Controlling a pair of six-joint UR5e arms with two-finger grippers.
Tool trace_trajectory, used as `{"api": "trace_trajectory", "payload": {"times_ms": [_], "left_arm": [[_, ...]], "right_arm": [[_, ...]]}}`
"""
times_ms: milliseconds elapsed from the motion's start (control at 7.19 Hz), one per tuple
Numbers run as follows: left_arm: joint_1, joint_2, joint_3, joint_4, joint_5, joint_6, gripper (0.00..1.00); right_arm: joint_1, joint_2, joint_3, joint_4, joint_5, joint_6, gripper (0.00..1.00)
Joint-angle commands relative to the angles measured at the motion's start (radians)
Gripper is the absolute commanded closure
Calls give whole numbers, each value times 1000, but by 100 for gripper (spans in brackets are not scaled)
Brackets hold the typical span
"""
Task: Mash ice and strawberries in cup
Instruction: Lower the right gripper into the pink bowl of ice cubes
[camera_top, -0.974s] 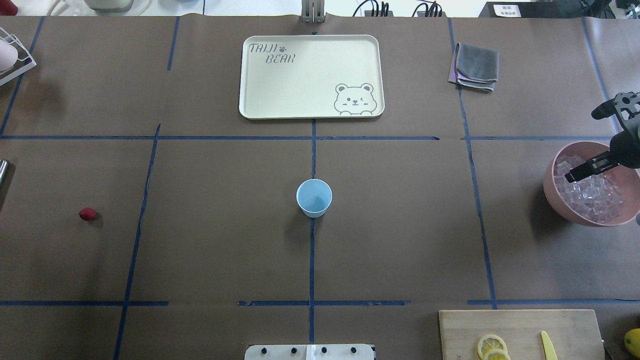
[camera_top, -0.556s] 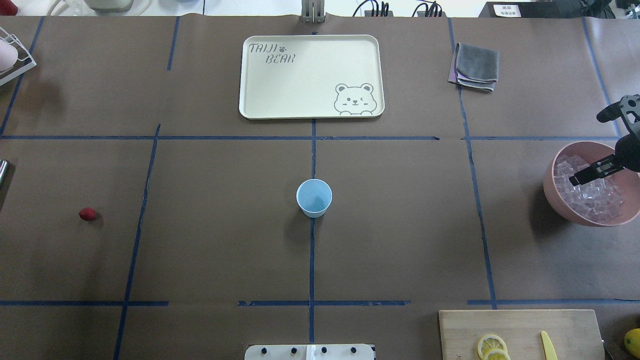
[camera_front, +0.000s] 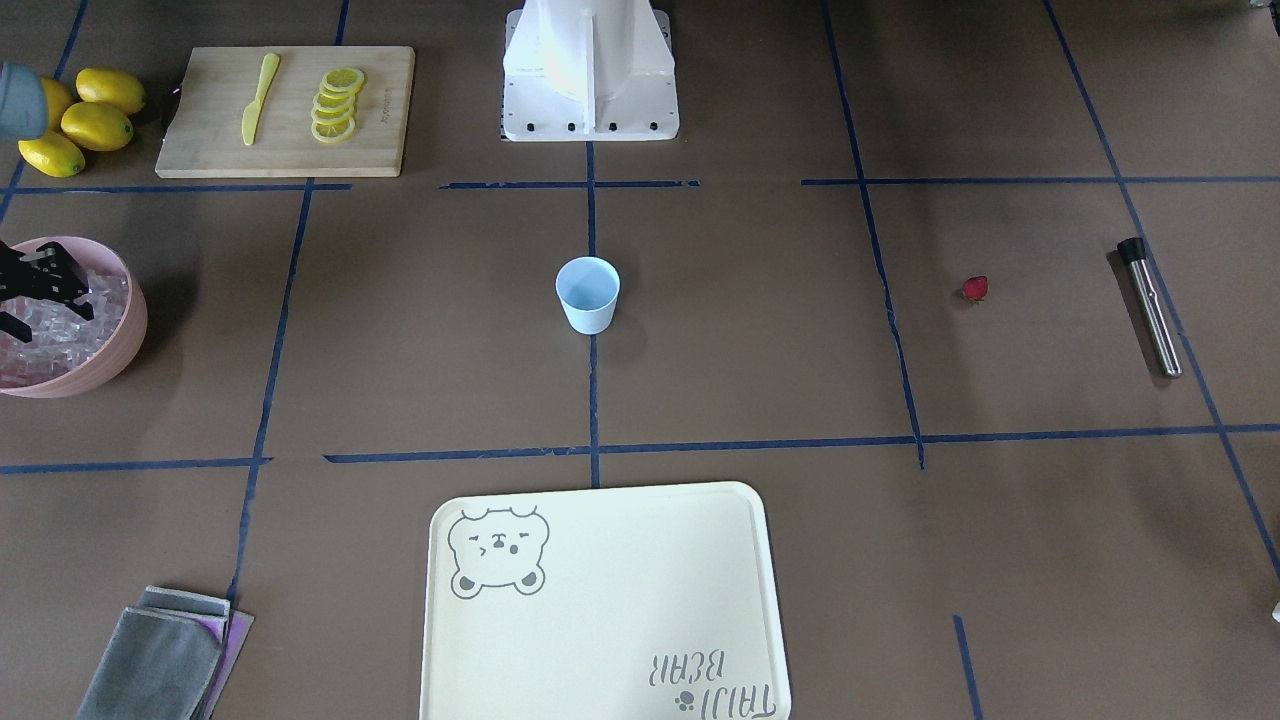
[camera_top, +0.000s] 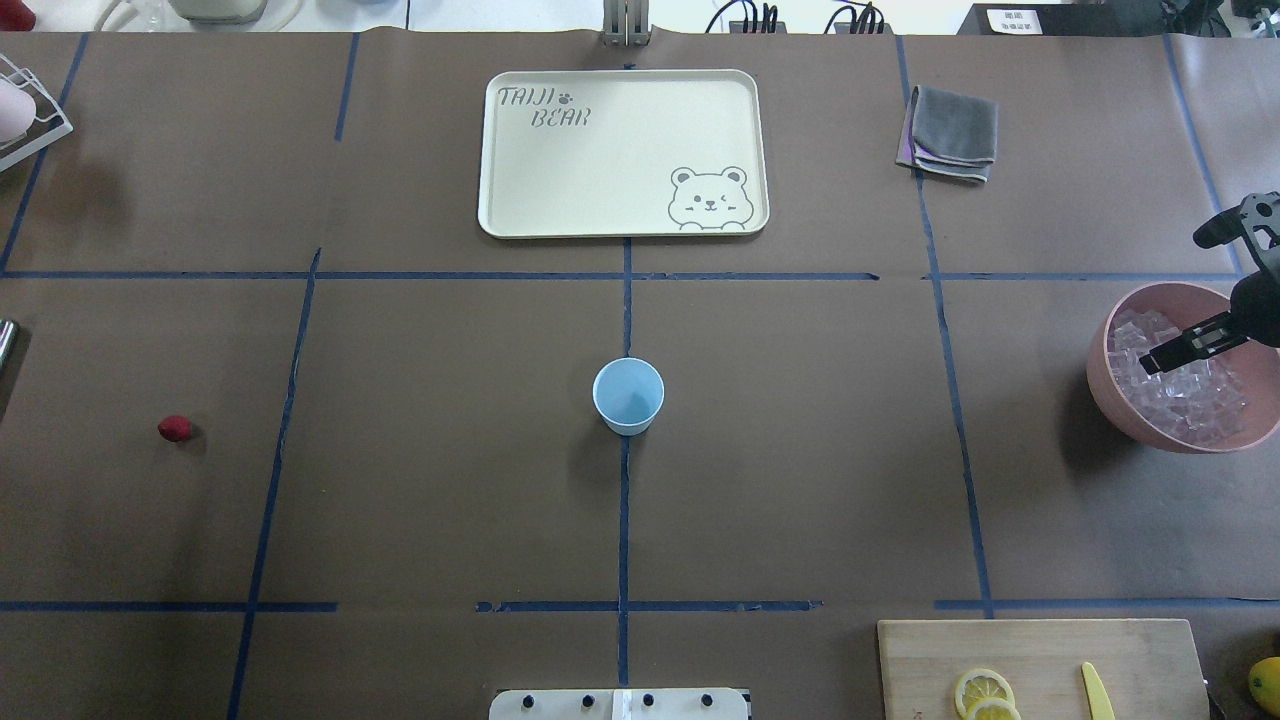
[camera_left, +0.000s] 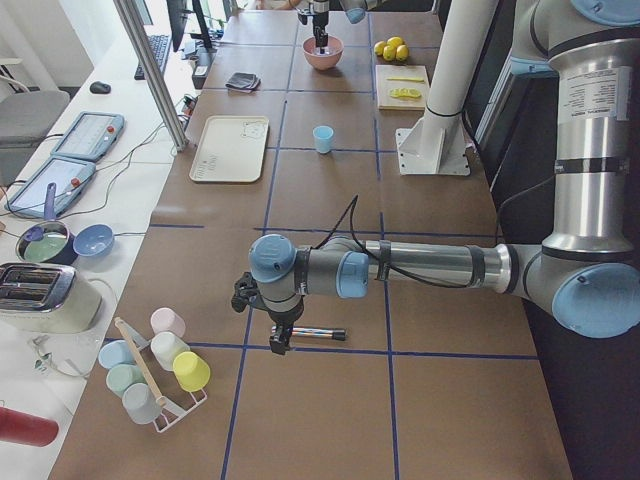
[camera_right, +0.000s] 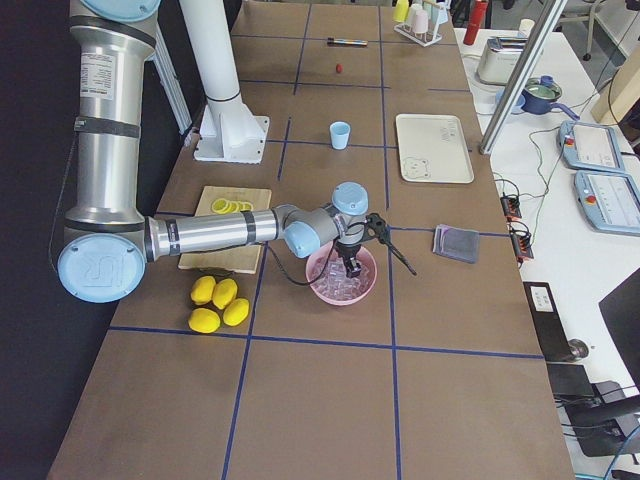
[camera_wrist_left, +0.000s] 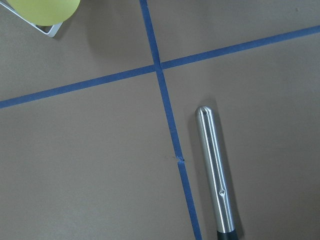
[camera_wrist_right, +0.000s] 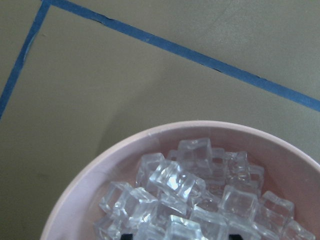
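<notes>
Jaws of the right gripper (camera_top: 1165, 353) stand apart, holding nothing. In the right wrist view their two dark tips show at the bottom edge, spread on either side of the heap of ice (camera_wrist_right: 190, 180). The ice fills the pink bowl (camera_top: 1110, 400) at the right edge of the overhead frame. The left gripper (camera_left: 281, 335) hangs over a metal rod (camera_wrist_left: 215, 170) lying on the tabletop (camera_top: 800, 450). Only the left side view shows this gripper, so I cannot tell how its jaws stand.

The cup (camera_top: 628, 395) stands upright at the centre of the overhead frame and looks empty. The strawberry (camera_top: 175, 429) lies alone at the left, well apart from the cup.

The step in hand looks like taking a first cube from the bowl. To do it well:

- **Choice of cube:** pick one that sits proud on top of the pile, so the tips do not wedge between neighbours.
- **Grip:** set the jaws square on two flat faces, since a grip on corners would likely squirt the slick cube out. Close gently and only as far as the cube resists.
- **Lift:** raise it straight up, clear of the bowl's rim, before swinging toward the cup.
- **Release:** let go low over the cup's mouth. The cup looks light, so a drop from height or a knock on its rim could tip it.
</notes>
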Motion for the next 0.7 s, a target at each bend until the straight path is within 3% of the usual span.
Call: {"api": "trace_trajectory", "payload": {"times_ms": [0, 139, 417, 556], "left_arm": [[0, 0, 0, 0, 0, 0, 0], [0, 0, 2, 0, 0, 0, 0], [0, 0, 2, 0, 0, 0, 0], [0, 0, 2, 0, 0, 0, 0]], "right_arm": [[-4, -1, -3, -3, -3, -3, 33], [-3, -4, -3, -3, -3, -5, 35], [-3, -6, -3, -3, 1, -8, 79], [-3, -4, -3, -4, 4, -5, 86]]}}
